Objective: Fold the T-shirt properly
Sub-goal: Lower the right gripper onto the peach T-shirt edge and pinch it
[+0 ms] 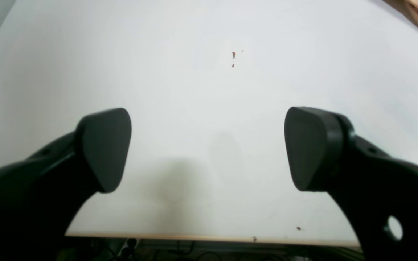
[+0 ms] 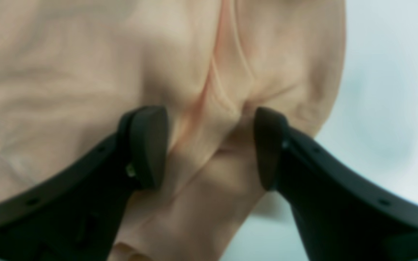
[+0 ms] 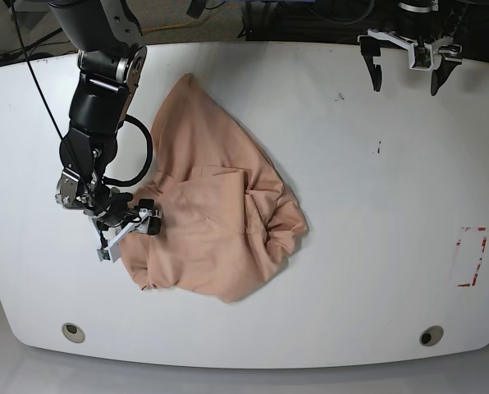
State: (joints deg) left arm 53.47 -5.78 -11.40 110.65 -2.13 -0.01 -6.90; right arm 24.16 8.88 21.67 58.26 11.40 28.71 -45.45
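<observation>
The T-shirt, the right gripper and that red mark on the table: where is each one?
T-shirt point(image 3: 216, 222): base view, middle of the crumpled cloth.
Right gripper point(image 3: 128, 230): base view, between its fingertips at the shirt's edge.
Red mark point(image 3: 472, 257): base view, its outline.

The T-shirt point(image 3: 216, 213) lies crumpled on the white counter point(image 3: 351, 246), a rough heap with one corner pointing toward the far edge and bunched folds on its side nearest the counter's middle. The right gripper point(image 3: 130, 227) sits at the T-shirt's opposite edge, jaws apart around the cloth's border (whether it grips is unclear). The left gripper point(image 3: 407, 78), jaws spread wide, hangs well apart from the T-shirt near the far edge. A red-marked rectangle point(image 3: 472, 256) lies well beyond the bunched side.
</observation>
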